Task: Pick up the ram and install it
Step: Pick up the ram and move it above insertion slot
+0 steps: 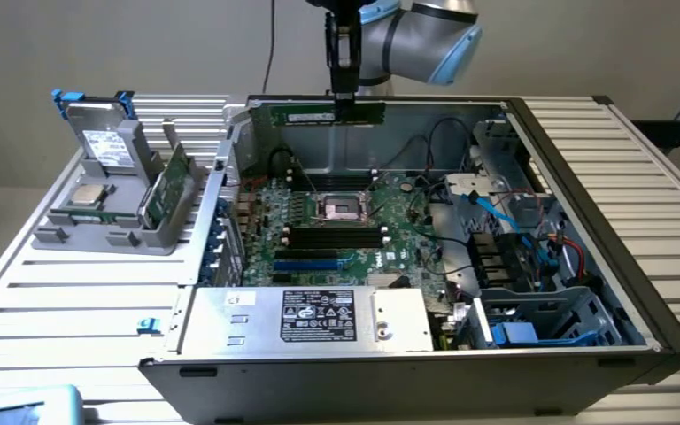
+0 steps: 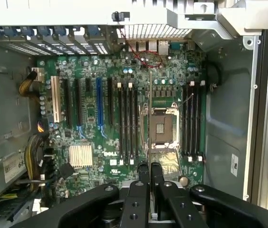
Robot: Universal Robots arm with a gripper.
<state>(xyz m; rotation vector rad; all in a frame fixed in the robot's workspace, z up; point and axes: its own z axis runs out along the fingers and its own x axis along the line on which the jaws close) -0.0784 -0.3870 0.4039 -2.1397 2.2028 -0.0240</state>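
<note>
Ram (image 1: 298, 114): held in the air, long edge level. It sticks out on both sides of the jaws, further toward the exterior view's left. Gripper (image 1: 343, 104): jaws narrow, pinched on the stick's upper edge. Stick rides up by the far wall of the open computer case (image 1: 580, 195), clear of the board. Below the jaws: motherboard (image 2: 91, 71), CPU socket (image 2: 162, 128), and black memory slots (image 2: 127, 118) on either side of the socket. Grey parts rack (image 1: 92, 232) stands well apart from the jaws, outside the case.
</note>
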